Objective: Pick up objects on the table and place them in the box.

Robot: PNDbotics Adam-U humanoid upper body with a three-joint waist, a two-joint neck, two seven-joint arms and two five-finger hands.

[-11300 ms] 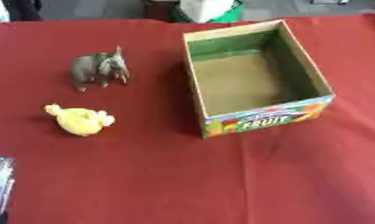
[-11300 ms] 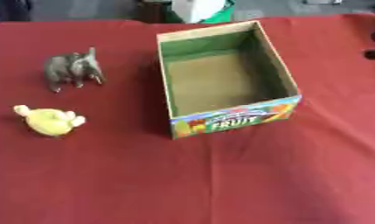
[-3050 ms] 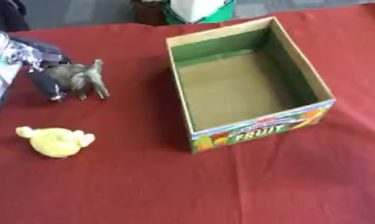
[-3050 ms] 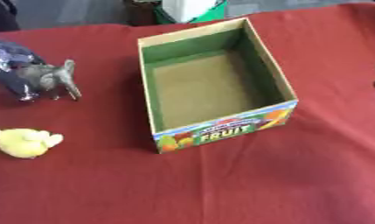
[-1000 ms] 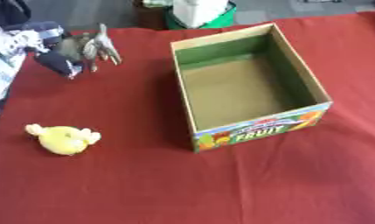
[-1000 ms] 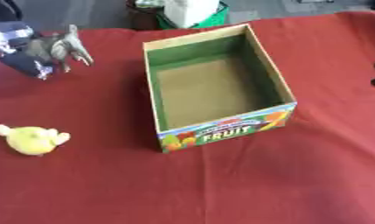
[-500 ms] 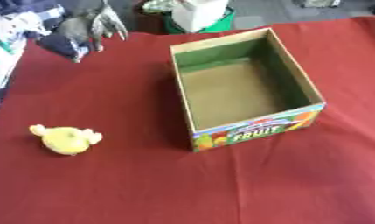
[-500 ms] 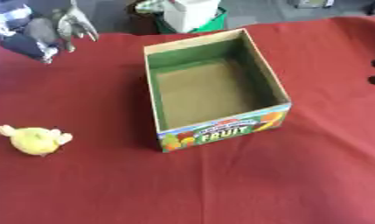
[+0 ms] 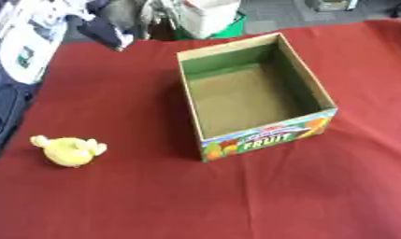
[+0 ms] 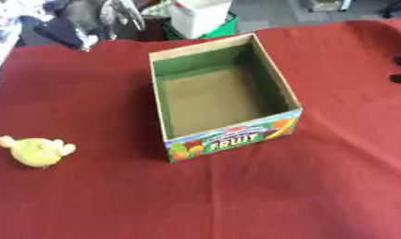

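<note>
A grey toy elephant hangs in the air above the table's far left corner, with my left hand shut on it. The open cardboard fruit box, green inside and holding nothing, stands at the table's middle, to the right of the elephant and lower in the view. A yellow plush toy lies on the red cloth at the left, apart from the box. Only a dark bit of my right hand shows at the right edge, level with the box's far end.
My left forearm, white and black, runs down the left edge above the cloth. A white container on something green stands beyond the table's far edge, behind the box. Bare red cloth lies in front of the box.
My left hand has carried the elephant up off the cloth and onward toward the far edge, a little rightward. The box and the yellow toy stay put.
</note>
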